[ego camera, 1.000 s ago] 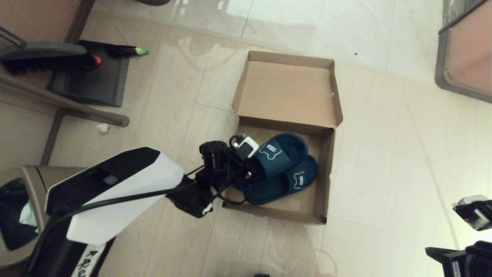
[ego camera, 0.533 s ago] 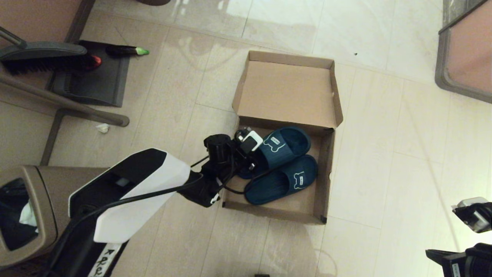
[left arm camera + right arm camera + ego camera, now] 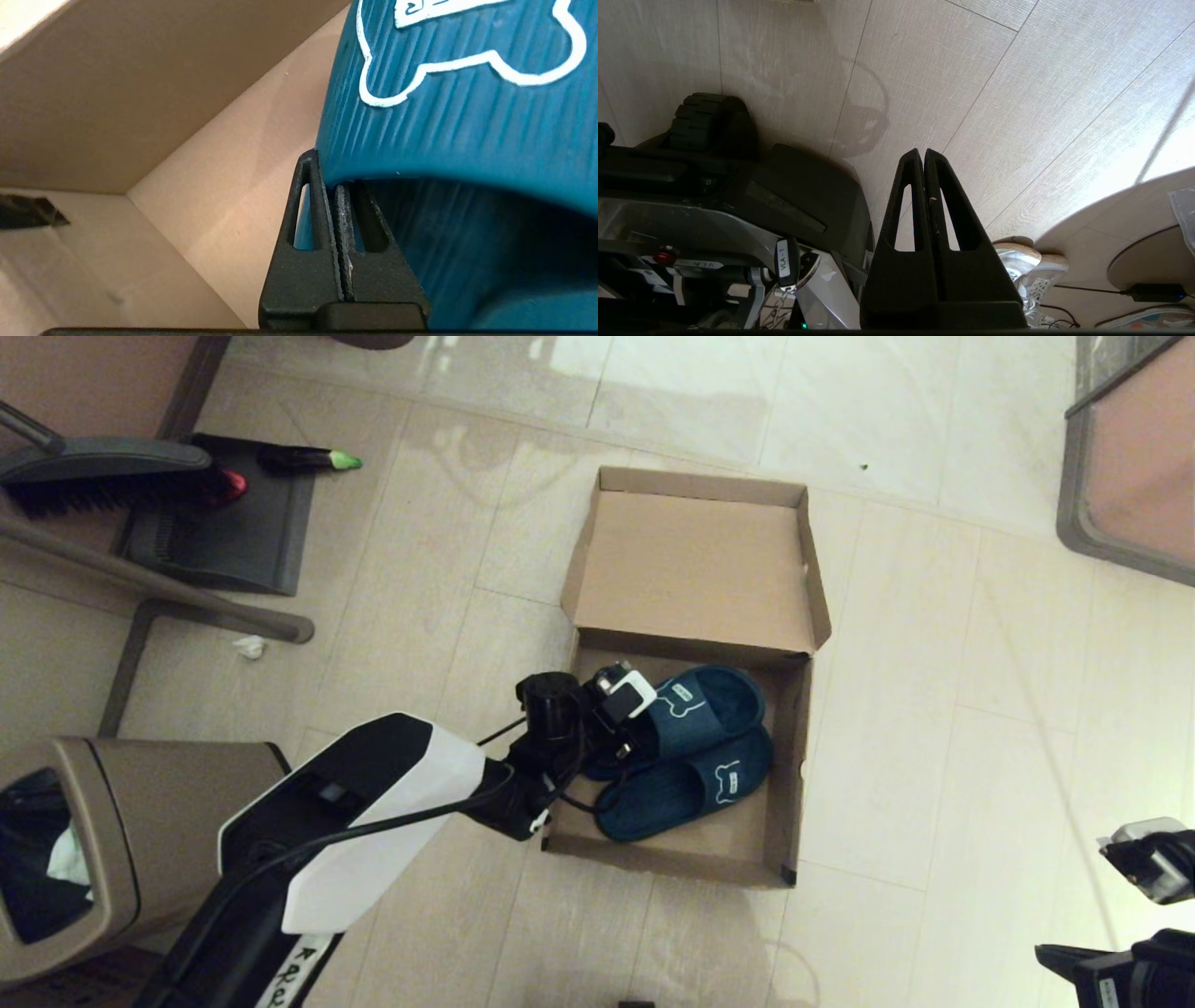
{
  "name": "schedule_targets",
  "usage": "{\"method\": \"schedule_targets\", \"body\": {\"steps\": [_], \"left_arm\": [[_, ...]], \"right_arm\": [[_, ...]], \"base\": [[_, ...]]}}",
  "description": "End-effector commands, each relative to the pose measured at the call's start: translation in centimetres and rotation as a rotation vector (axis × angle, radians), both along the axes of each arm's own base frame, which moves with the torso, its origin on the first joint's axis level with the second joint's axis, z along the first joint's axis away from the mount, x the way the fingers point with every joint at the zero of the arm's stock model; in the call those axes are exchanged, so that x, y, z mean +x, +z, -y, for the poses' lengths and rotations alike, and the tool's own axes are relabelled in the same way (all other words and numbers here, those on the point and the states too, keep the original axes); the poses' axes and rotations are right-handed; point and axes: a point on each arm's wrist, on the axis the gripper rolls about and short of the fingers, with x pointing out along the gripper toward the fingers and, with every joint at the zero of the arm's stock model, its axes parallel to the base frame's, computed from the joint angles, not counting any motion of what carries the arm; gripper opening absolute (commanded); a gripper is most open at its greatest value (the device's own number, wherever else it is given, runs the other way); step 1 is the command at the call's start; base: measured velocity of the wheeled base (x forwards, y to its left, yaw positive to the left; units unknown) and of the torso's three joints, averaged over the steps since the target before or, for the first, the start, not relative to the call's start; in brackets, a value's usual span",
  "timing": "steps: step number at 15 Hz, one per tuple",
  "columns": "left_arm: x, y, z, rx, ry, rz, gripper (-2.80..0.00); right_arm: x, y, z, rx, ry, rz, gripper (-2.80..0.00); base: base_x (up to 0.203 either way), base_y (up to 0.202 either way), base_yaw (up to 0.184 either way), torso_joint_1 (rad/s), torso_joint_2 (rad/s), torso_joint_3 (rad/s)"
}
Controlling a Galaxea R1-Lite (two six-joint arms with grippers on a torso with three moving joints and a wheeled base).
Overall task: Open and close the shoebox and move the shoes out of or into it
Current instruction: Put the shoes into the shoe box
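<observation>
Right now the shoebox (image 3: 691, 709) sits open on the tiled floor, lid (image 3: 695, 565) folded flat back on its far side, inside facing up. Both shoes (image 3: 686, 751), dark teal slides w/ a pale bear outline on each strap, lie inside the box, side by side and touching, reaching across most of the box's width.

Left gripper (image 3: 627, 733) reaches in over the left wall and sits at the slipper (image 3: 695, 705) nearer the lid. In the left wrist view its two black fingers (image 3: 308, 219) are pinched together on the edge of that slipper's strap (image 3: 448, 121), strap pressed between the pads, so it's clamped on that shoe. Cardboard wall and box floor show just beside the fingers.

Right gripper (image 3: 924, 158) is well away from the box, low off its right side, fingers pressed together w/ nothing between them, pointing at bare floor.

Left of the box: a brown trash bin (image 3: 103, 849) near the arm's base, a dustpan (image 3: 233, 532) and brush (image 3: 103, 476) further back, plus a small white scrap (image 3: 249, 646) on the floor.
</observation>
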Motion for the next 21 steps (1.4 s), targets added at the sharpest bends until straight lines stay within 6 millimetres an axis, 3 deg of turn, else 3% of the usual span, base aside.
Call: {"method": "schedule_targets", "body": {"steps": [1,9,13,17,18,21], "left_arm": [[0.6,-0.8,0.4,-0.001,0.000,0.018,-2.80],[0.8,0.0,0.1,-0.009,0.010,0.026,-2.80],[1.8,1.5,-2.3,0.022,0.104,0.055,-2.80],[1.5,1.3,-1.7,0.032,0.090,0.040,-2.80],[1.3,1.2,-1.4,0.033,0.086,0.038,0.00],[1.0,1.3,-1.1,0.030,0.072,0.036,0.00]], "right_arm": [[0.0,0.0,0.0,0.000,0.000,0.001,-2.80],[0.0,0.1,0.0,0.001,0.000,0.004,-2.80],[0.0,0.1,0.0,0.002,0.001,0.005,-2.80],[-0.1,0.1,0.0,0.001,-0.001,0.008,-2.80],[-0.2,0.1,0.0,0.002,-0.001,0.013,-2.80],[-0.3,-0.1,0.1,0.000,-0.001,0.006,-2.80]], "base": [[0.000,0.000,0.000,0.000,0.00,0.000],[0.000,0.000,0.000,0.000,0.00,0.000],[0.000,0.000,0.000,0.000,0.00,0.000],[0.000,0.000,0.000,0.000,0.00,0.000],[0.000,0.000,0.000,0.000,0.00,0.000],[0.000,0.000,0.000,0.000,0.00,0.000]]}}
